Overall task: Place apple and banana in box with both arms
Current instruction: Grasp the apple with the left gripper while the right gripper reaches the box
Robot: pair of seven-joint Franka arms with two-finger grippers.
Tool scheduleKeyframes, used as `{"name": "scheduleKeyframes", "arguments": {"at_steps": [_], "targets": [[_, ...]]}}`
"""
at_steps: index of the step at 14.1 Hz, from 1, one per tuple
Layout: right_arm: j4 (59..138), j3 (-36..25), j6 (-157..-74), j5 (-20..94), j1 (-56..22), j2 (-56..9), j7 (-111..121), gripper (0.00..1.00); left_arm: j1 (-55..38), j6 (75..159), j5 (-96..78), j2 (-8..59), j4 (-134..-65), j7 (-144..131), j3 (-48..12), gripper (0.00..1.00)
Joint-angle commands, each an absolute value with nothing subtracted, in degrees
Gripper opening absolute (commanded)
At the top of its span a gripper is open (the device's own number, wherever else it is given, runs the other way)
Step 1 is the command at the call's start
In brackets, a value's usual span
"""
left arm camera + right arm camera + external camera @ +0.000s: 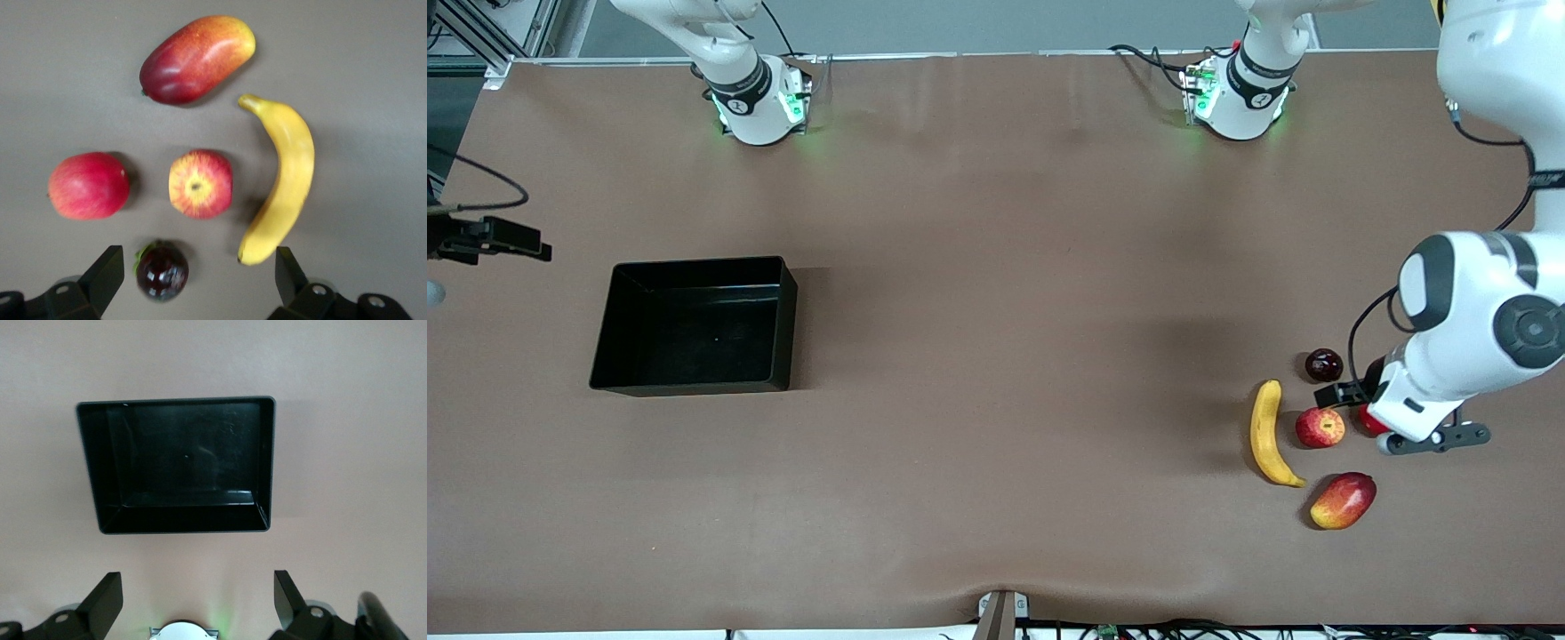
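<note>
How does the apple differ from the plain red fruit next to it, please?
The apple is streaked red and yellow, while the plain red fruit is evenly red. The apple shows a yellowish stem dimple facing up; the red fruit shows none. The apple lies beside the banana; the red fruit lies one place further from it. Both are round and rest on the table under the left hand.
</note>
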State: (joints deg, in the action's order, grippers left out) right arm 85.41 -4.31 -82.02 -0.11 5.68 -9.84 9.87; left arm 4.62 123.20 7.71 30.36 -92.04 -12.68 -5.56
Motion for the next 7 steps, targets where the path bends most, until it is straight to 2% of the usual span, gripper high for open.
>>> {"name": "scheduleKeyframes", "arguments": {"at_steps": [1,7], "targets": [[88.66,-3.6,-86.28,-0.35,8.17,-12.83,10.9,1.0,5.89,128.65,8.88,34.26,-91.23,-14.06,-5.89,1.0],[103.44,-3.6,-107.99,-0.7,13.08,-17.3,23.1,1.0,5.8,133.86,9.58,39.11,-91.23,-14.24,-5.8,1.0]]}}
